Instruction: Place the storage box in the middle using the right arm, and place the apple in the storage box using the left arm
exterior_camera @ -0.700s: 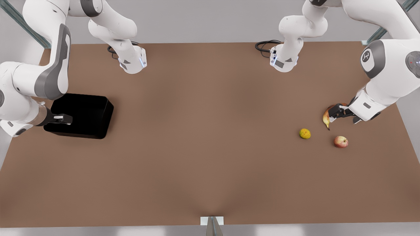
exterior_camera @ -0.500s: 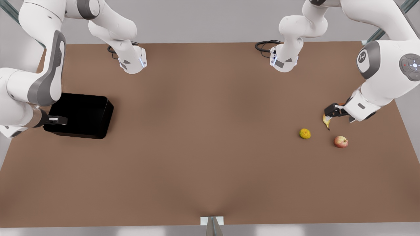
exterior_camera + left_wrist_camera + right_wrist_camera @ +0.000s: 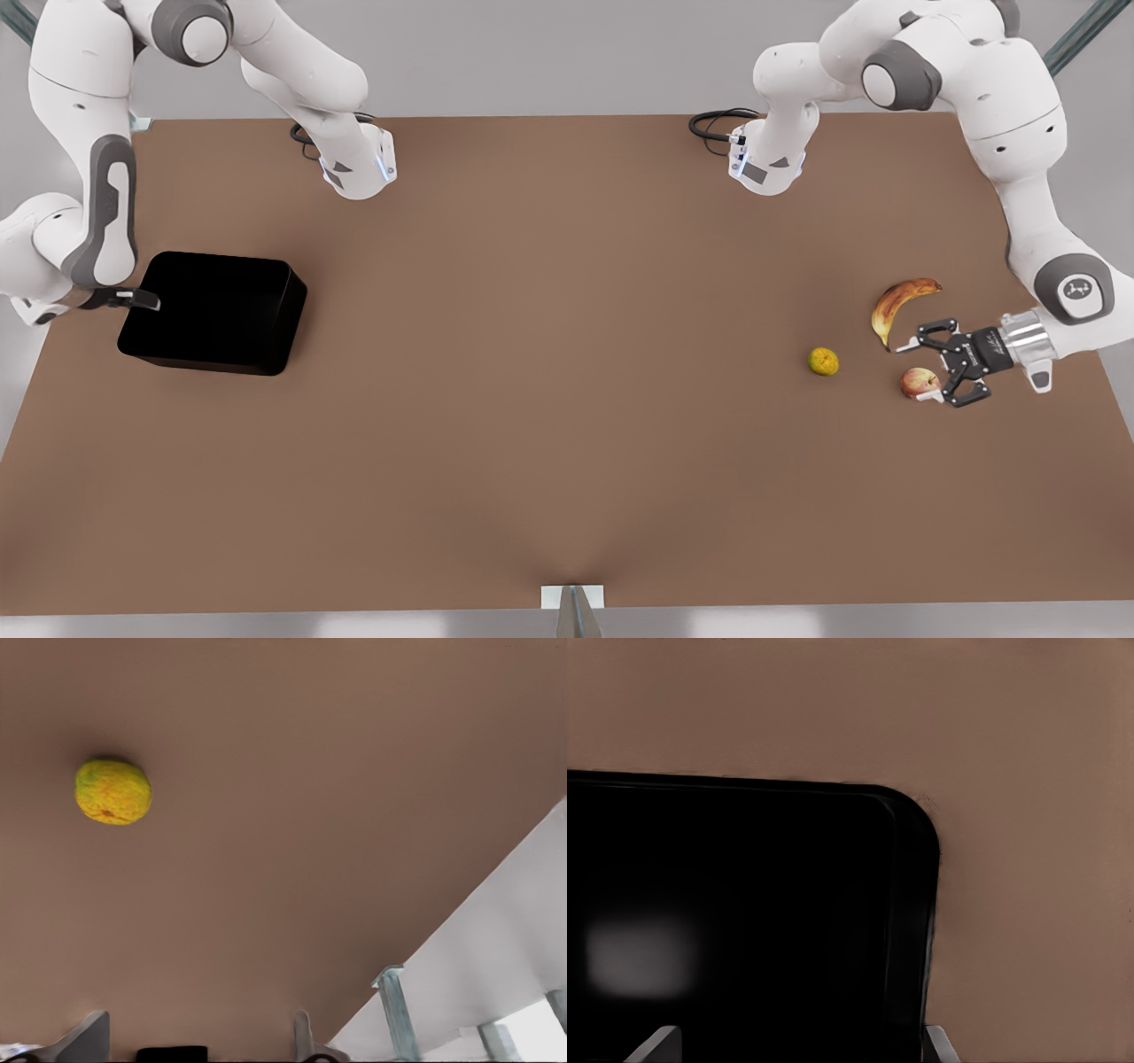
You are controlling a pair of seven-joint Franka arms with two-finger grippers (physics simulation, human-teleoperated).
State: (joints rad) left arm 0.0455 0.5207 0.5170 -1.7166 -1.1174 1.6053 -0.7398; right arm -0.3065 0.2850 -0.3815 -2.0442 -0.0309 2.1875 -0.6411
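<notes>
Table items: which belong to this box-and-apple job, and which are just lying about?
In the job:
box, at the front view's left, right end effector at its rim
apple, beside the open fingers of the left end effector

Lying about:
banana
citrus
cables

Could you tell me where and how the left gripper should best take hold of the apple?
Grip the apple across its round middle, coming down from above. It sits apart from the citrus and the banana, so both flanks look free. The left gripper hangs open beside it, fingers not yet around it; the right gripper waits at the storage box.
</notes>
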